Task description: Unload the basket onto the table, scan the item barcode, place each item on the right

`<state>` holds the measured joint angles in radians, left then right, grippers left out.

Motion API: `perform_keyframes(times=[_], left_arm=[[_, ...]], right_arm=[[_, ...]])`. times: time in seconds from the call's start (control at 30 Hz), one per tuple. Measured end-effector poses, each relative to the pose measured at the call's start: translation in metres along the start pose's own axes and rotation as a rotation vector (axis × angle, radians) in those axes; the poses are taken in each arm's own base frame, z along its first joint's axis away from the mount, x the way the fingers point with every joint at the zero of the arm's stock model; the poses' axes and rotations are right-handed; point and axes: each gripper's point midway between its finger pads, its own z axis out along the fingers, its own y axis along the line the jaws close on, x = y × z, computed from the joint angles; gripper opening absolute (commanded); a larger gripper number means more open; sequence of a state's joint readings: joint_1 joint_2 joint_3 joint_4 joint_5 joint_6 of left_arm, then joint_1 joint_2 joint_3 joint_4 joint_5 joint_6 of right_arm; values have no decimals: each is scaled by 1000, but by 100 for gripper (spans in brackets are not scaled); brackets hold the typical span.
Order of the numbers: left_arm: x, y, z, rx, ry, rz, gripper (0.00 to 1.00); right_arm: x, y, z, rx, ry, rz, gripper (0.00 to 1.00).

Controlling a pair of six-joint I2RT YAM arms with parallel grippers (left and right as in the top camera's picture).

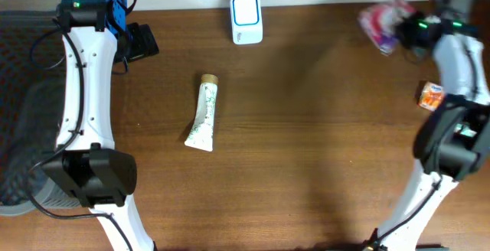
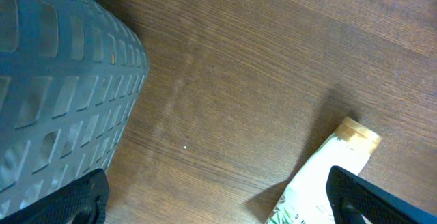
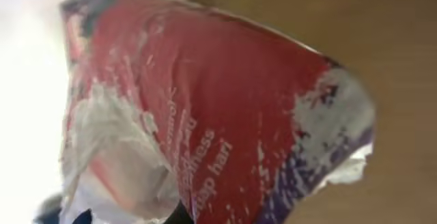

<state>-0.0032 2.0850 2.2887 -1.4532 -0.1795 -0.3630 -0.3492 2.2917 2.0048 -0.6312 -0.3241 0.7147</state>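
Note:
A crinkled red, white and purple packet [image 1: 383, 23] hangs above the table's far right corner, and my right gripper [image 1: 407, 30] is shut on it. In the right wrist view the packet [image 3: 205, 101] fills the middle of the frame and hides the fingers. A white barcode scanner [image 1: 246, 18] stands at the back middle of the table. My left gripper [image 1: 140, 43] hovers open at the back left with nothing between its fingers [image 2: 80, 198]. A white tube with a tan cap [image 1: 204, 112] lies left of centre, and the tube [image 2: 321, 176] shows beside the left gripper's right finger.
A grey mesh basket [image 1: 23, 113] sits off the table's left edge, and the basket [image 2: 54, 87] fills the left of the left wrist view. A small orange pack [image 1: 430, 96] lies by the right arm.

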Motion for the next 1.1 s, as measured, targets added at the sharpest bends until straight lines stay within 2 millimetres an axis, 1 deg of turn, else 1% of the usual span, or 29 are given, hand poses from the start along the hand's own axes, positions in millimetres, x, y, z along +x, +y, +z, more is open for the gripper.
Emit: perform_keyframes(times=[0.03,0.07,0.1,0.13,0.17,0.23,0.27,0.3,0.33,0.37,0.4,0.43,0.47,0.5,0.53,0.57,0.6,0.63,0.67,0.7,0.77,0.8,0.83,0.9,0.93,0.97,1.0,1.07,1.1], left_arm=[[0,0,0,0,0,0,99],[0,0,0,0,1,0,99],[0,0,0,0,1,0,99],[0,0,0,0,1,0,99],[0,0,0,0,1,0,99],[0,0,0,0,1,0,99],[0,0,0,0,0,0,99],[0,0,0,0,0,0,99],[0,0,0,0,2,0,99],[0,0,0,0,0,0,99],[0,0,0,-1,1,0,99],[0,0,0,0,0,0,99],[0,0,0,0,0,0,99],[0,0,0,0,0,0,99],[0,0,0,0,0,0,99],[0,0,0,0,1,0,99],[0,0,0,0,1,0,99],[0,0,0,0,1,0,99],[0,0,0,0,1,0,99],[0,0,0,0,1,0,99],[0,0,0,0,1,0,99],[0,0,0,0,1,1,99],[2,-4,0,26,11,-15,99],[17,-31,-4,185,96,-46,100],[17,-56,-10,332,115,-42,100],[16,-73,-17,430,117,-6,100],[25,-96,-28,538,137,70,99],[48,-121,-37,585,172,188,99],[72,-134,-40,539,210,260,100]], right_arm=[[-19,-36,-12,56,-12,59,20],[-28,-66,-23,102,-1,71,27],[-34,-81,-29,122,2,56,40],[-39,-94,-35,140,-1,46,44],[-41,-99,-37,149,-1,30,47],[-35,-104,-38,168,30,-6,47],[-26,-102,-44,168,64,-5,52],[-26,-89,-60,140,59,-22,63],[-27,-62,-100,104,30,-64,85],[-21,-46,-132,88,21,-94,89],[-8,-30,-170,82,22,-124,97],[13,9,-237,22,-37,-219,99],[33,26,-265,0,-36,-272,99],[83,38,-286,4,65,-339,99],[102,44,-283,-1,122,-382,99],[118,42,-266,24,199,-403,99],[128,39,-252,58,244,-424,99],[132,38,-241,91,258,-447,99],[132,36,-236,116,255,-463,99],[127,30,-232,160,240,-473,99],[116,17,-234,223,209,-468,99],[115,16,-234,230,205,-468,99],[114,15,-234,234,203,-468,99],[113,14,-234,243,199,-470,99],[113,14,-234,243,198,-470,99],[113,14,-234,244,199,-469,99],[113,14,-234,244,200,-470,99],[113,14,-233,244,201,-469,99],[113,14,-233,245,201,-469,99]])
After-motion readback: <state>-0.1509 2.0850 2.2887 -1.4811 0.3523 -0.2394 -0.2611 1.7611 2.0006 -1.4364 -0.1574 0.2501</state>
